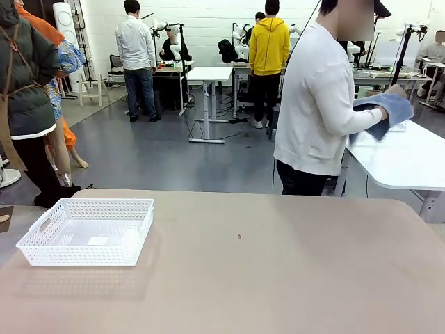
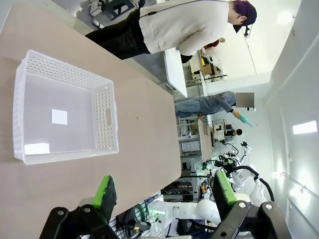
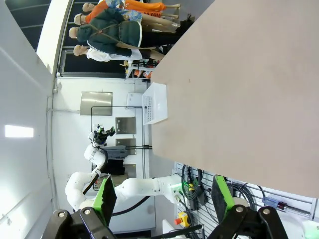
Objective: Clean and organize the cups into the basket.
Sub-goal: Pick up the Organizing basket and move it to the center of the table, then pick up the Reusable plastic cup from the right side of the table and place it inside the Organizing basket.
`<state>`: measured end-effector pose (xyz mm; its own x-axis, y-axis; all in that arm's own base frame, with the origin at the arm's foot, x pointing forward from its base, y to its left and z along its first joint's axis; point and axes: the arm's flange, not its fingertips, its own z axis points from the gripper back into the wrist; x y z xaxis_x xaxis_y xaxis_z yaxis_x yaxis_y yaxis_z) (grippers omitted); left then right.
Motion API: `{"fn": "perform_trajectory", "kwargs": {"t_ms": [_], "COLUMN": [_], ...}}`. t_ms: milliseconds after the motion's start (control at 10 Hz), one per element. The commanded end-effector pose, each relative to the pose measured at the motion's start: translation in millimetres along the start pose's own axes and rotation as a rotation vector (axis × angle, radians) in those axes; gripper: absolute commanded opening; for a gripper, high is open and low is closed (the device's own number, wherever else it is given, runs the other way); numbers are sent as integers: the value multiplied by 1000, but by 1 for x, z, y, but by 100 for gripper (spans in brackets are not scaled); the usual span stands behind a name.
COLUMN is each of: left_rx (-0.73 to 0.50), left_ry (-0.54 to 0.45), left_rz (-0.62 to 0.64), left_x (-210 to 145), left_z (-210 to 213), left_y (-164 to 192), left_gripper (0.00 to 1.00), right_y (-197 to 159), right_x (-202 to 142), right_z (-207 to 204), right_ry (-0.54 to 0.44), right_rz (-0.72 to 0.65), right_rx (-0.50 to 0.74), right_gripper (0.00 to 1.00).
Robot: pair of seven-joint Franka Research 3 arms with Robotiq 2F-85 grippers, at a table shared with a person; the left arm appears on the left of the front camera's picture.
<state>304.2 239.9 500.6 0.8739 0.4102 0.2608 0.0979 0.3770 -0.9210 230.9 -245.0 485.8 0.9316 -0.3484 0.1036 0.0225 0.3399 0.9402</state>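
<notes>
Basket [image 1: 83,252] sits empty on worktop [image 1: 278,264], robot's left side. Left pincer [image 2: 163,188] and right pincer [image 3: 163,190]: both wide open, holding 0 items. Person [image 1: 316,104] rubs sth w/ blue cloth [image 1: 389,111]; can't tell if it is a cup. Wait for handover, then grip mid-body.

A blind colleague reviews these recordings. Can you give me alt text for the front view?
An empty white basket sits at the left of a tan table. Beyond the far edge, a person in a white top faces a neighbouring white table, holding a blue cloth.
</notes>
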Motion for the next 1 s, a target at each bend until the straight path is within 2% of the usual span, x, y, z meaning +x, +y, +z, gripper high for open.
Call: {"fn": "perform_trajectory", "kwargs": {"t_ms": [0,900], "left_rx": [-4,-4], "left_ry": [-1,-1], "left_rz": [-3,-3], "left_x": [0,0], "left_z": [1,1], "left_y": [-1,-1], "left_gripper": [100,100], "right_y": [0,0], "right_x": [4,4], "right_z": [0,0], "right_ry": [-6,-6], "right_rz": [2,2], "right_rx": [25,25], "right_gripper": [100,100]}}
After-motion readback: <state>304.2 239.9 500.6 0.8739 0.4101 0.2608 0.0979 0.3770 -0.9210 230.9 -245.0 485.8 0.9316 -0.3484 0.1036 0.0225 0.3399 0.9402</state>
